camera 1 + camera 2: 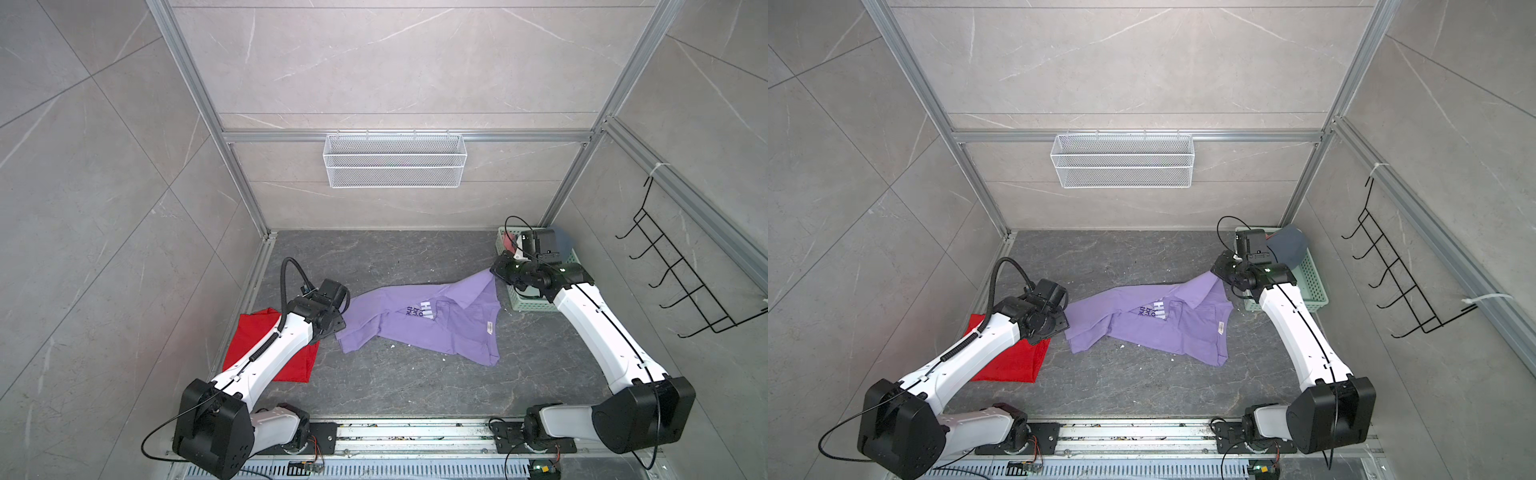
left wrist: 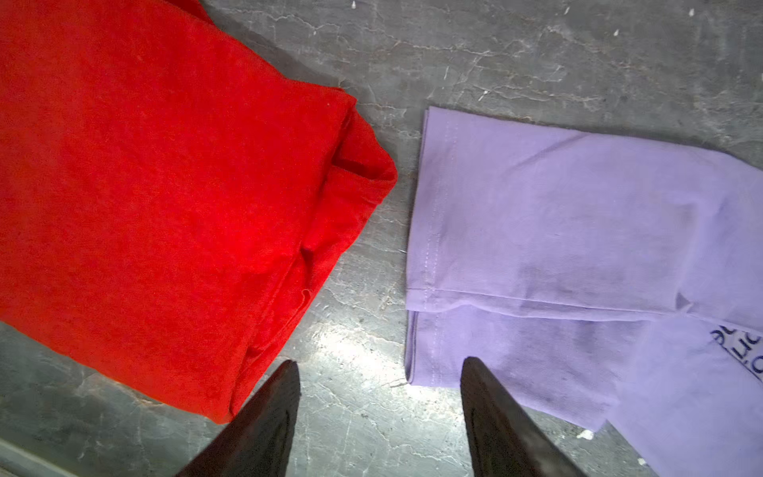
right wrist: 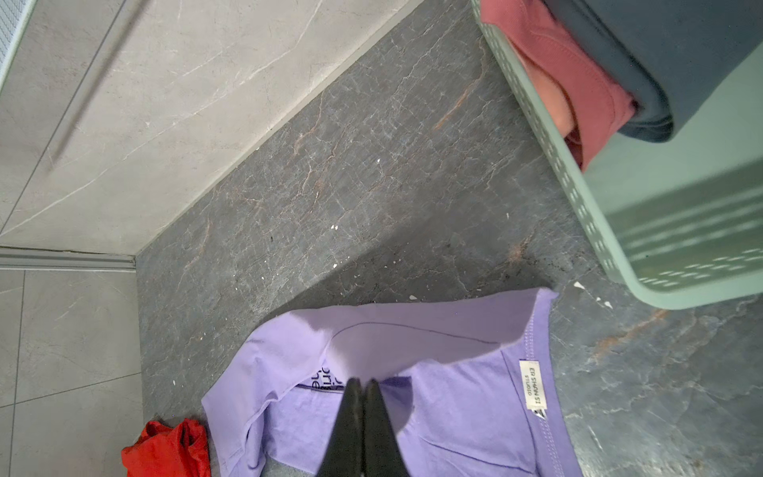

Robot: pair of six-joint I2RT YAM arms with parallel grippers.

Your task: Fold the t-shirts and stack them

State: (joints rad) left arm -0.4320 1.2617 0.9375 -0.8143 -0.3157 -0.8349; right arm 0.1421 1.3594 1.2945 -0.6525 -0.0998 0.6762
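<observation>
Lying far left: bright red cloth t-shirt (image 1: 249, 332), folded to a flat square on the dark grey marbled desk (image 1: 395, 386); I judge this one done.
Left gripper (image 2: 379, 361): jaws spread, holding nothing, low over the bare gap between the red shirt and the hem of the purple one.
Middle: lilac-purple printed cloth t-shirt (image 1: 436, 332), crumpled and twisted on the desk, not yet flat.
Right gripper (image 3: 363, 382): jaws pressed together, holding nothing, high over the purple shirt.
Far right: mint-green plastic lattice basket (image 1: 528, 305), with a salmon-pink t-shirt (image 3: 578, 74) and a slate-blue t-shirt (image 3: 681, 62) bunched inside.
Progress: early, it seems. One is folded, one lies crumpled, at least two wait, and there is no stack yet.
</observation>
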